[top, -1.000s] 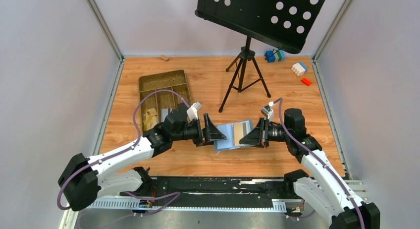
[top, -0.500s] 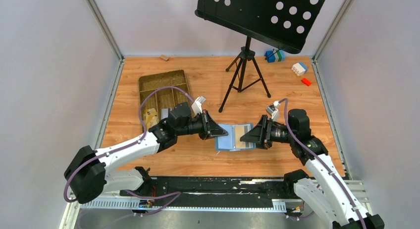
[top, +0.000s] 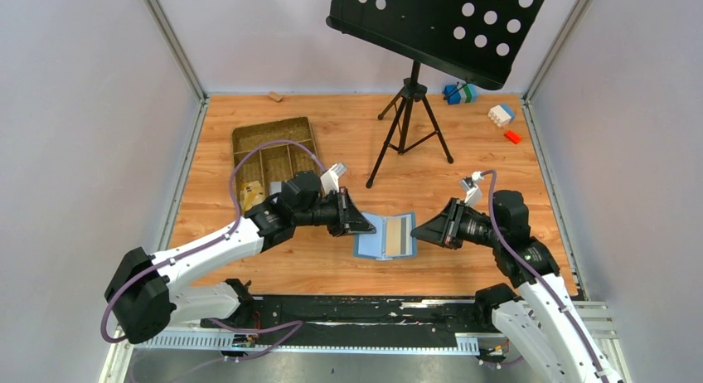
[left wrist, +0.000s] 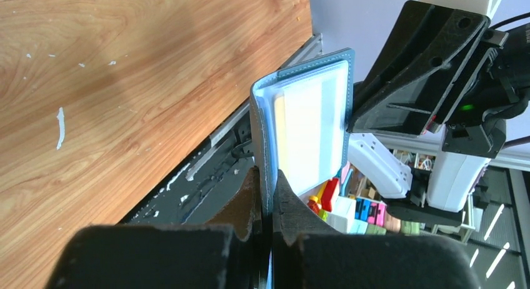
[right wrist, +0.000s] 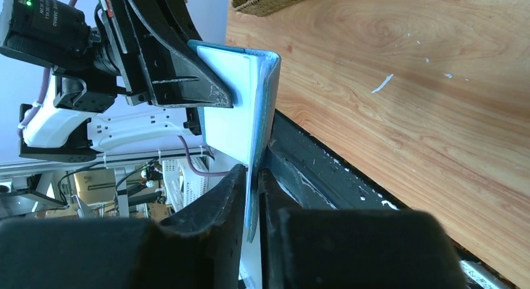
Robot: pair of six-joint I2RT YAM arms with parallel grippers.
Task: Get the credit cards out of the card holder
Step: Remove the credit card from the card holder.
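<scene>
Rightward the right gripper [top: 417, 232] had drawn back; it and the left gripper [top: 358, 225] each pinched an opposite flap of the card holder [top: 384, 236], spreading it open over the table [top: 464, 167], presumably to bare its pockets.

Sits between the left gripper [top: 365, 227] and the right gripper [top: 417, 231], over the middle of the wooden table [top: 340, 130]: flat blue fold-over card holder [top: 385, 236]. Behind-left, brown woven compartment tray [top: 235, 151]. Behind, black tripod music stand [top: 410, 122].

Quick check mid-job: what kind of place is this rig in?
Likely a lab test cell: a wooden table boxed in by plain wall panels, a tripod music stand and toy bricks at the back.
</scene>
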